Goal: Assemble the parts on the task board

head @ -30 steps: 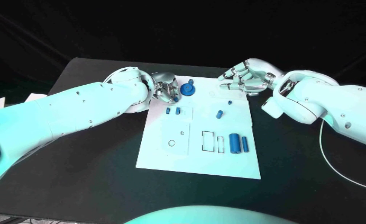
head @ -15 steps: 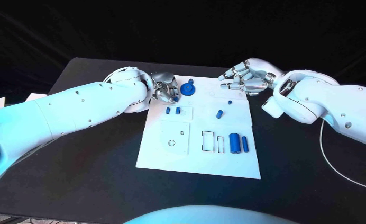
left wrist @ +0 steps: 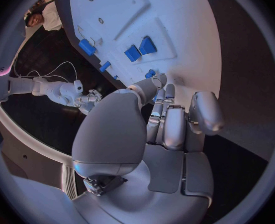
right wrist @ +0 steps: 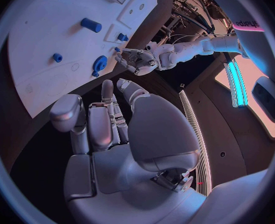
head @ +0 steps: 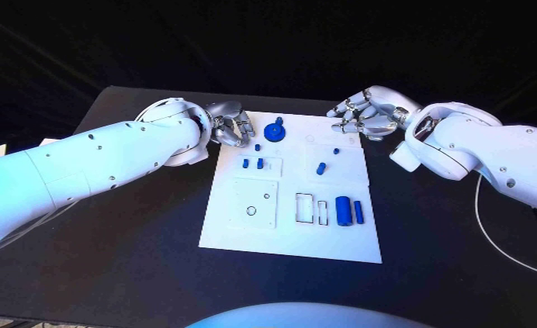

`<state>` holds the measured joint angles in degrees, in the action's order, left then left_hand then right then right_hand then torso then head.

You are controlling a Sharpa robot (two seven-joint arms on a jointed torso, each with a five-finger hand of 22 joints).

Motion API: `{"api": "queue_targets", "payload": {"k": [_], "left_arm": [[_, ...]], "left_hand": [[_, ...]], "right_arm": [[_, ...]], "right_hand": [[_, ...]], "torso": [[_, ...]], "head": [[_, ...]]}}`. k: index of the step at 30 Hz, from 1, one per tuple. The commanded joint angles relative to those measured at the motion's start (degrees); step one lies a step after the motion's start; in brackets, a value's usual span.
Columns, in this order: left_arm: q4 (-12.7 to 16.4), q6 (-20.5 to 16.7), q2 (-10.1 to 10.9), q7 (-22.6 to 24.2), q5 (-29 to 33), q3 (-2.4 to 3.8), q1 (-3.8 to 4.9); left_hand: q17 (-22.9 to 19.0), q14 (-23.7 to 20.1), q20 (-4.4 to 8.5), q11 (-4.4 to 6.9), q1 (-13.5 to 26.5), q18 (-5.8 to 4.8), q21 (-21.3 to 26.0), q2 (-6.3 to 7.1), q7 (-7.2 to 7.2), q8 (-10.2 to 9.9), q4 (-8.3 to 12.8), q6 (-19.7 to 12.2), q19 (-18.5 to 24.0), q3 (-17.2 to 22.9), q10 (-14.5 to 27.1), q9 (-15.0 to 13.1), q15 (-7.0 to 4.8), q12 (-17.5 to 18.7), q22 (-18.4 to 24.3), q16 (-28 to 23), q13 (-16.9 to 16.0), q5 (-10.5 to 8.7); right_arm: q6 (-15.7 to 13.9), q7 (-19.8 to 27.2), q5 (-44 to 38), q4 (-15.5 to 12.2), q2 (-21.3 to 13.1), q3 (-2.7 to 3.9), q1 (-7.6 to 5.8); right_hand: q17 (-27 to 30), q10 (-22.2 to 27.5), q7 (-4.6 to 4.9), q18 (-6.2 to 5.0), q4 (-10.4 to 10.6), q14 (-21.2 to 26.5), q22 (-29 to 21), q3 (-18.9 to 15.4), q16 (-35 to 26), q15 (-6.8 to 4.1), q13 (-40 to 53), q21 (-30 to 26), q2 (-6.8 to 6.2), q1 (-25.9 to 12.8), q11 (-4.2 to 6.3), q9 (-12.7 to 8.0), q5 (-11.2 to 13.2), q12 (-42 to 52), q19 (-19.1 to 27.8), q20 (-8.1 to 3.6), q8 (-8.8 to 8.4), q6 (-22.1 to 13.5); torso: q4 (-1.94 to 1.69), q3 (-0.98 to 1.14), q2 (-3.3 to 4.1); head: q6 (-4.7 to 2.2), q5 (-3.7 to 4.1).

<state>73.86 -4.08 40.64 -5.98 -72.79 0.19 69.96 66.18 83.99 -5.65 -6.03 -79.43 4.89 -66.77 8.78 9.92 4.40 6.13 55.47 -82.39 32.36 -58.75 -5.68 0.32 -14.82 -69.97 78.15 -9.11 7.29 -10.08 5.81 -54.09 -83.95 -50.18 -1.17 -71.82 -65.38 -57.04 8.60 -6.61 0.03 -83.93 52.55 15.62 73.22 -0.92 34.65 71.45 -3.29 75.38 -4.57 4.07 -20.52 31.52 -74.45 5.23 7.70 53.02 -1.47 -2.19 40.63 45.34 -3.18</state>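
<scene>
Left hand (head: pixel 230 127) is still at the task board's far left corner, fingers curled, empty

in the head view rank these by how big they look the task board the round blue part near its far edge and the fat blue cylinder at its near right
1. task board
2. fat blue cylinder
3. round blue part, close to the cylinder in size, and farther from the camera, so that order is unsure.

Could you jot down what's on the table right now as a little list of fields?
table: black
board: white plate in the middle
parts: small blue pieces on the board, such as a round one at the far end and two cylinders nearer
left hand: at the board's far left corner, holds nothing
right hand: at the far right corner, holds nothing
</scene>
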Motion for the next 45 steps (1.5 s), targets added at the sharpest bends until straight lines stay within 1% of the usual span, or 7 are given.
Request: {"api": "queue_targets", "payload": {"k": [1, 5, 9, 15, 19, 28, 45], "left_arm": [[0.62, -6.39, 1.32, 4.77, 11.00, 0.22, 0.22], [1.04, -10.71, 2.78, 11.86, 24.24, 0.30, 0.31], [2.32, -14.14, 4.00, 21.74, 41.81, 0.32, 0.28], [5.01, -15.17, 5.75, 28.26, 65.01, 0.03, 0.11], [7.54, -13.96, 7.00, 29.75, 73.75, -0.34, -0.46], [11.78, -13.16, 8.21, 30.83, 78.19, -0.51, -1.98], [13.46, -12.32, 8.42, 30.48, 78.72, -0.53, -2.37]], "left_hand": [[-1.36, 0.10, -0.47, -0.20, -0.81, 0.80, 2.01, 0.12, 0.18, 0.38, 0.53, 0.58, 0.74, 0.86, 0.65, -0.10, 0.41, -0.20, 1.47, -0.97, 0.05, 0.40], [-6.11, -2.23, -0.63, -0.46, -1.45, 2.02, 7.72, -0.69, 0.56, 1.42, 0.91, 1.85, 3.42, 2.44, 0.68, -0.32, 0.55, -1.12, 5.99, -3.87, -0.01, 0.37], [-16.64, -7.86, -0.71, -0.48, -1.35, 4.00, 17.41, -1.47, 0.60, 2.13, 0.79, 2.09, 9.01, 3.27, 0.97, -0.31, 0.60, -2.48, 13.25, -10.61, -0.12, 0.27], [-18.25, -8.75, -0.58, 0.83, 0.91, 4.51, 20.00, -2.03, -0.20, 3.08, -0.89, 2.53, 10.53, -0.09, -1.60, -0.46, 0.24, -6.73, 15.01, -11.32, -1.77, -0.02], [-19.89, -9.50, -0.58, 0.90, 2.67, 4.80, 22.84, -2.59, -0.30, 3.72, -2.48, 2.49, 11.38, -3.37, -0.87, -0.53, 0.15, -8.77, 17.14, -12.01, -2.57, -0.02], [-21.31, -10.16, -0.61, 0.80, 3.07, 5.07, 25.38, -3.29, -0.30, 4.16, -3.30, 2.09, 11.85, -5.33, 0.20, -0.52, 0.16, -10.14, 19.08, -12.56, -2.95, 0.07], [-23.00, -11.00, -0.60, 0.82, 2.68, 5.42, 27.83, -3.70, -0.33, 4.48, -3.29, 1.88, 12.51, -6.00, 0.83, -0.50, 0.15, -10.94, 20.97, -13.40, -3.09, 0.16]], "right_arm": [[-1.96, -2.76, -11.25, 0.55, -0.11, 0.01, 0.05], [-2.68, -4.64, -21.47, 0.60, -0.15, 0.01, 0.34], [-2.53, -7.26, -31.66, 0.26, -0.05, 0.01, 1.15], [-1.00, -10.70, -41.85, 0.03, 0.43, 0.01, 2.14], [0.38, -12.59, -46.86, 0.14, 1.15, -0.04, 2.74], [1.95, -13.41, -49.91, 0.70, 2.93, -0.14, 3.53], [3.89, -11.46, -49.36, 2.87, 5.52, -0.20, 4.45]], "right_hand": [[0.73, -0.34, 0.96, -0.46, -0.76, -0.59, -0.53, 2.47, -0.77, 0.58, -5.50, -0.50, -0.67, 0.45, 0.00, 0.07, 1.20, -5.47, 0.20, 0.06, 0.48, 1.75], [1.41, -2.48, 0.57, -0.52, -2.13, -0.84, -1.06, 5.33, -1.70, 0.56, -12.09, -0.94, -1.73, 0.94, -0.18, 0.14, 2.59, -11.54, -0.01, 0.13, 0.96, 3.34], [1.84, -4.95, 0.34, -0.47, -3.00, -0.94, -1.26, 6.88, -2.40, 0.41, -16.37, -1.14, -2.74, 0.84, 0.02, 0.08, 3.49, -15.44, -0.29, 0.28, 0.99, 4.65], [2.85, -6.28, -0.12, -0.54, -3.20, -0.92, -1.85, 7.96, -3.55, 0.47, -20.37, -1.58, -3.63, 0.14, 0.20, 0.04, 6.59, -19.84, -0.39, 0.36, 0.82, 6.14], [3.66, -6.35, -0.33, -0.71, -3.22, -0.80, -3.15, 8.36, -4.39, 0.59, -21.89, -2.40, -4.14, -0.11, 0.03, -0.03, 8.60, -21.31, 0.05, 0.45, 0.35, 6.62], [4.86, -5.41, -0.23, -0.88, -3.27, -0.68, -4.48, 9.10, -5.62, 0.89, -24.40, -3.37, -4.51, -0.15, -0.39, -0.15, 9.60, -23.44, 0.34, 0.68, -0.78, 6.69], [5.30, -7.07, -0.72, -0.80, -3.39, -0.97, -4.11, 10.38, -6.13, 0.63, -26.96, -3.22, -3.70, 0.21, 0.05, 0.09, 9.56, -24.32, -0.38, 0.54, -1.18, 8.54]], "torso": [[-0.05, 0.04, 0.00], [0.06, 0.11, 0.04], [0.10, 0.03, 0.09], [0.17, 0.21, 0.08], [0.11, 0.03, 0.10], [-0.04, 0.01, 0.14], [0.02, 0.04, 0.15]], "head": [[-0.20, 0.09], [-0.60, 0.20], [-1.42, 1.50], [-1.86, 2.29], [-2.18, 3.40], [-2.54, 3.48], [-2.06, 2.93]]}}
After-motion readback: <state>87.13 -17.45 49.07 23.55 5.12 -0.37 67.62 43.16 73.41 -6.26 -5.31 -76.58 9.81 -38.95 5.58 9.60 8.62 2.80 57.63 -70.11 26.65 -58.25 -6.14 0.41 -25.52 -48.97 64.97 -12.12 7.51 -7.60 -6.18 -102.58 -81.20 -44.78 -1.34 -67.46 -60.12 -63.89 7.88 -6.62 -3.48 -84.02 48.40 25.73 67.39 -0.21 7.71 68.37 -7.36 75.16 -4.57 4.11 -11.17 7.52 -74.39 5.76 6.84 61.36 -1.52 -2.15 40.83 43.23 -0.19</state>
